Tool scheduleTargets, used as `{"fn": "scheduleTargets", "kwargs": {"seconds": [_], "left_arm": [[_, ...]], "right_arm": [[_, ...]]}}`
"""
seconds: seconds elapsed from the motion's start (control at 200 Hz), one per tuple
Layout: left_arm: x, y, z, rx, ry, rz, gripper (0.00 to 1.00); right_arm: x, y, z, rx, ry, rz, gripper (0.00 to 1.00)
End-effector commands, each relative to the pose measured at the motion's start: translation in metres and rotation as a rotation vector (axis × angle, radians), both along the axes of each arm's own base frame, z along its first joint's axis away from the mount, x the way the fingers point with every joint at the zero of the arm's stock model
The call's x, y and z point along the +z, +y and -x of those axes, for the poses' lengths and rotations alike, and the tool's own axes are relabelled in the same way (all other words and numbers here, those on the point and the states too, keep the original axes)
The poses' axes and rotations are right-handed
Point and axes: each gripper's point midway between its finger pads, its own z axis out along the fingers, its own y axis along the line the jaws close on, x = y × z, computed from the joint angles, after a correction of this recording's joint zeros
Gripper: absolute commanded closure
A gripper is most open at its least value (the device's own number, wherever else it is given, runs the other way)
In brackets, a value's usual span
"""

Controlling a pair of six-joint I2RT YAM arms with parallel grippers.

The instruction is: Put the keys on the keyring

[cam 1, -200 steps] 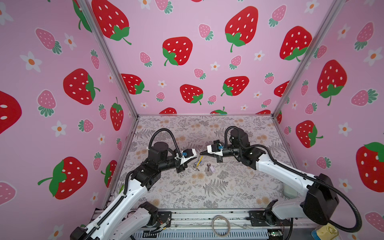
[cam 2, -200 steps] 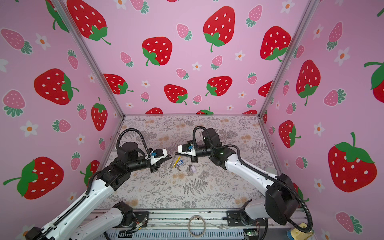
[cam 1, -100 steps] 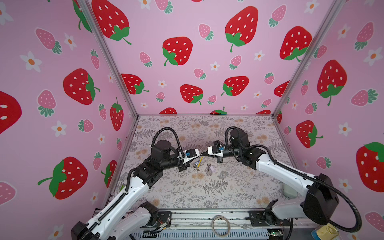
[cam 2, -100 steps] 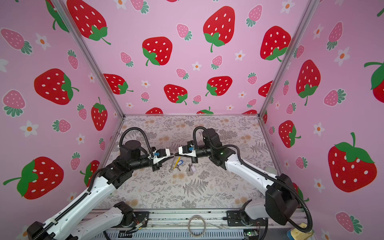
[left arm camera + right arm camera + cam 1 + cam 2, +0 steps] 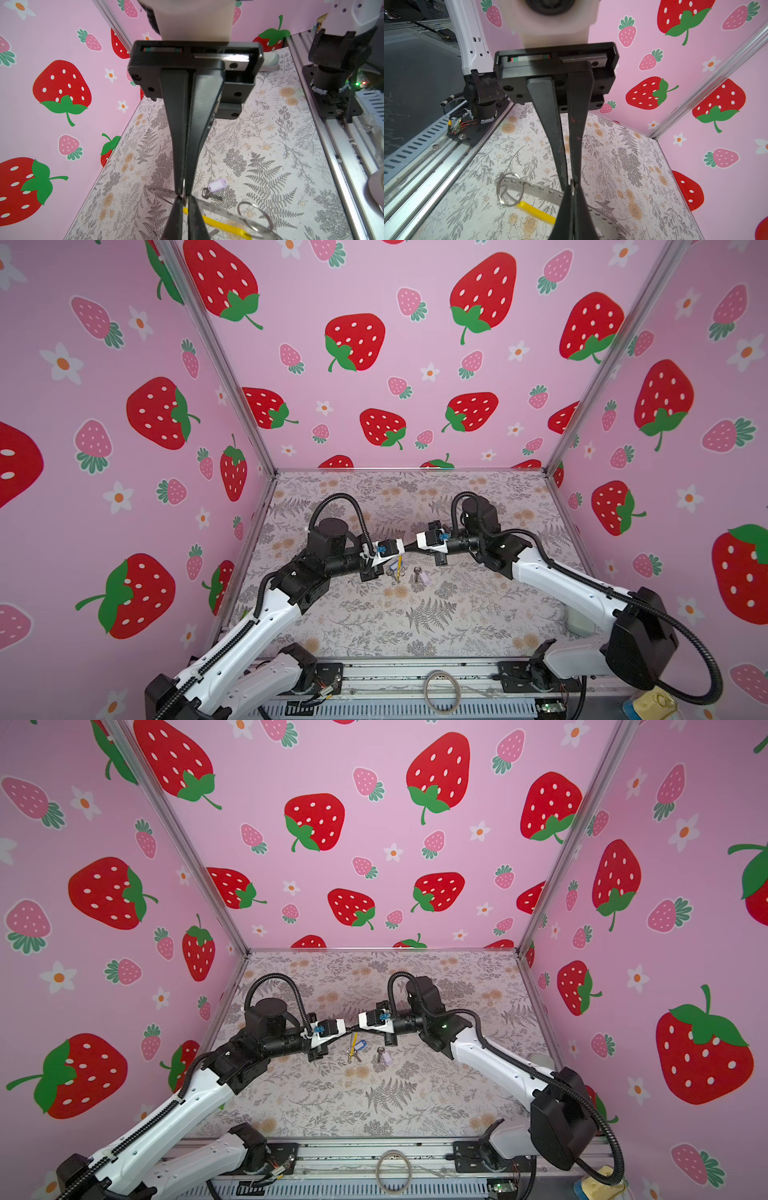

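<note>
Left gripper point(image 5: 183, 192) and right gripper point(image 5: 571, 182) tip to tip, both clamped on the keyring point(image 5: 542, 189), lilac-tagged key point(image 5: 216, 185) on the table point(image 5: 259, 166).

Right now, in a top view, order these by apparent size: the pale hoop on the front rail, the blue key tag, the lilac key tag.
1. pale hoop, largest, though nearest the camera.
2. blue key tag and lilac key tag: alike, not ranked.
</note>
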Motion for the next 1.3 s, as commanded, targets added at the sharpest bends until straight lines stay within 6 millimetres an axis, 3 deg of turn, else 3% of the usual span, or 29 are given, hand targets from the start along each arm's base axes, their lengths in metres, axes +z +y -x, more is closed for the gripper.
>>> {"fn": "scheduleTargets", "kwargs": {"seconds": [0.0,0.205,0.44,0.635,1.296], "left_arm": [[0.019,-0.009,0.008,-0.066,-0.054,0.012,0.99],[0.018,-0.011,0.008,-0.061,-0.078,0.007,1.0],[0.023,-0.009,0.009,-0.05,-0.125,0.028,1.0],[0.024,-0.007,0.009,-0.037,-0.156,0.037,1.0],[0.028,-0.011,0.009,-0.001,-0.268,0.042,1.0]], "right_arm": [[0.009,-0.001,0.008,0.038,-0.045,-0.034,1.0],[0.007,-0.002,0.006,0.024,-0.053,-0.03,0.99],[0.0,-0.011,-0.002,-0.042,-0.061,-0.013,0.75],[-0.004,-0.024,-0.006,-0.087,-0.051,-0.002,0.68],[0.012,-0.034,-0.001,-0.109,-0.066,0.003,0.79]]}}
